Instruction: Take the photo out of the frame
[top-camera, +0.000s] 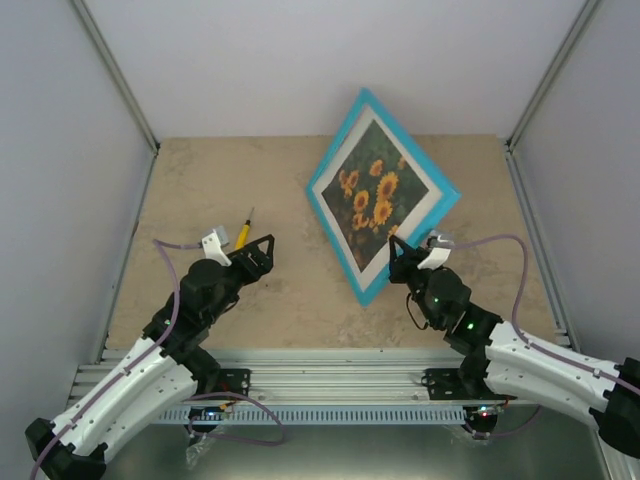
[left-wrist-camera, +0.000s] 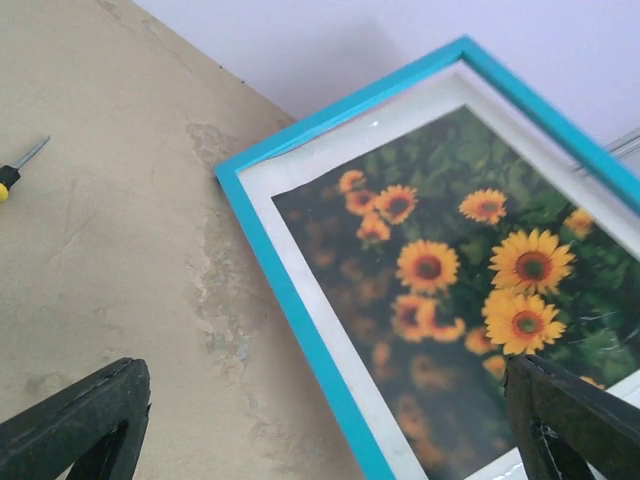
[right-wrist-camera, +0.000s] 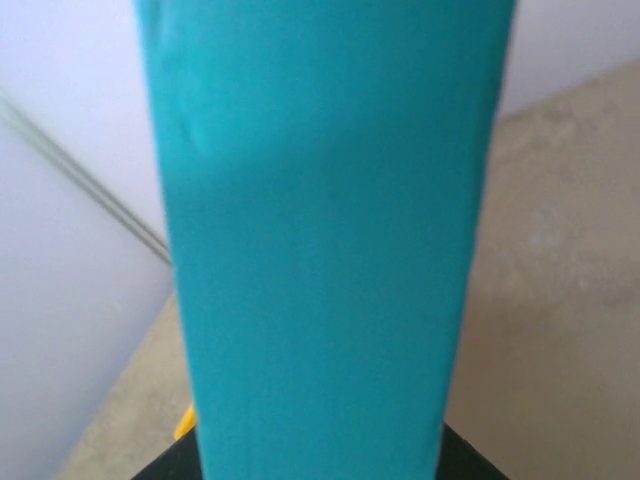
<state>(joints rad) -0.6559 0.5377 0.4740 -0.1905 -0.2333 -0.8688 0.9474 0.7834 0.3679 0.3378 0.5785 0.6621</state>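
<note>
The right claw (top-camera: 405, 252) is clamped on the lower right edge of the frame (top-camera: 335, 232), holding the turquoise rectangle tipped up like a diamond over the surface (top-camera: 200, 180), its far corner showing against the back wall (top-camera: 300, 60). The photo (top-camera: 372, 190), sunflowers on dark leaves, sits inside the frame bordered by a white mat (top-camera: 422, 205), not yet taken out. The left claw (top-camera: 256, 247) hangs with its fingers (left-wrist-camera: 80, 425) wide apart and holding nothing, near the frame's left corner but clear of it, and a yellow-handled screwdriver (top-camera: 243, 230) lies on the surface just beyond it. The risk looks plain: the whole frame depends on one pinch on a thin rail (the right wrist view shows little besides turquoise, so how deep the grip goes cannot be told). The frame's weight, off to one side of that pinch, could turn it in the jaws or slide it out, dropping a corner onto the surface. A left claw that reaches in face-on could push the frame against that hold or scuff the print side, since the picture faces up and the back, where the photo would likely come out, is hidden. Whether the frame's lower corner rests on the surface cannot be told.
</note>
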